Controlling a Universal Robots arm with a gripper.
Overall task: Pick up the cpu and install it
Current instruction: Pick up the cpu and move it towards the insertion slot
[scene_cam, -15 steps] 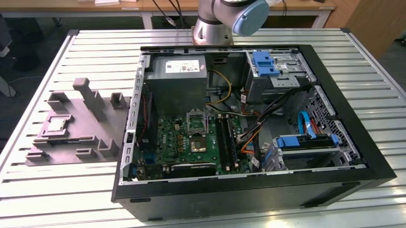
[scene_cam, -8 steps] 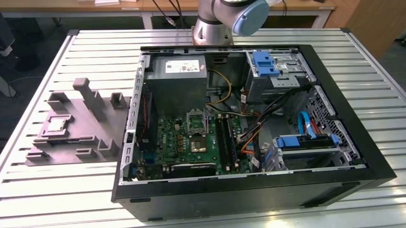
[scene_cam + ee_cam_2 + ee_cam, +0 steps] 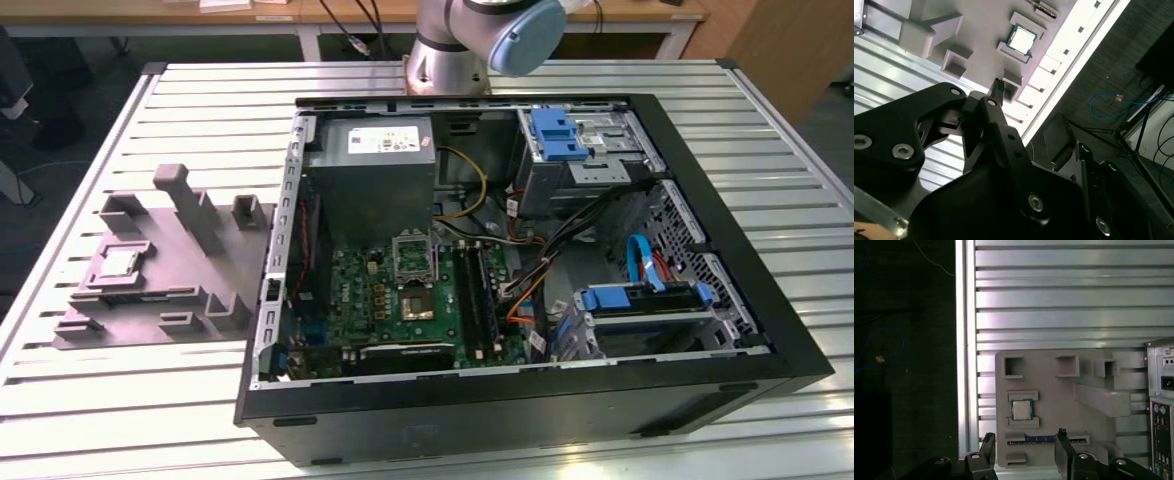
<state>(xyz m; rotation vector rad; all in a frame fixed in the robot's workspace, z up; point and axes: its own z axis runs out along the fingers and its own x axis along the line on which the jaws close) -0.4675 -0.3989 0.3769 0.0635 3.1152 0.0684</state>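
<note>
The cpu [image 3: 118, 262] is a small silvery square chip. It lies flat in a framed pocket of the grey fixture tray [image 3: 167, 235], at the exterior view's left, beside the open computer case [image 3: 534, 270]. Both wrist views look down on the cpu [image 3: 1022, 409] [image 3: 1021, 39] from well above. In the first wrist view my gripper [image 3: 1025, 436] is open, with nothing between its dark fingers [image 3: 988, 441]. It hangs high over the tray edge near the chip and touches nothing. My gripper [image 3: 1038, 116] also appears in the second wrist view.
The motherboard [image 3: 400, 300] lies inside the case, with a metal-framed socket [image 3: 412, 258] and a brownish chip [image 3: 416, 303] below it. Cables, drive bays and a power supply [image 3: 380, 165] crowd the case. A blue-edged memory stick [image 3: 1046, 439] lies in the tray. The slatted table [image 3: 174, 110] surrounds everything.
</note>
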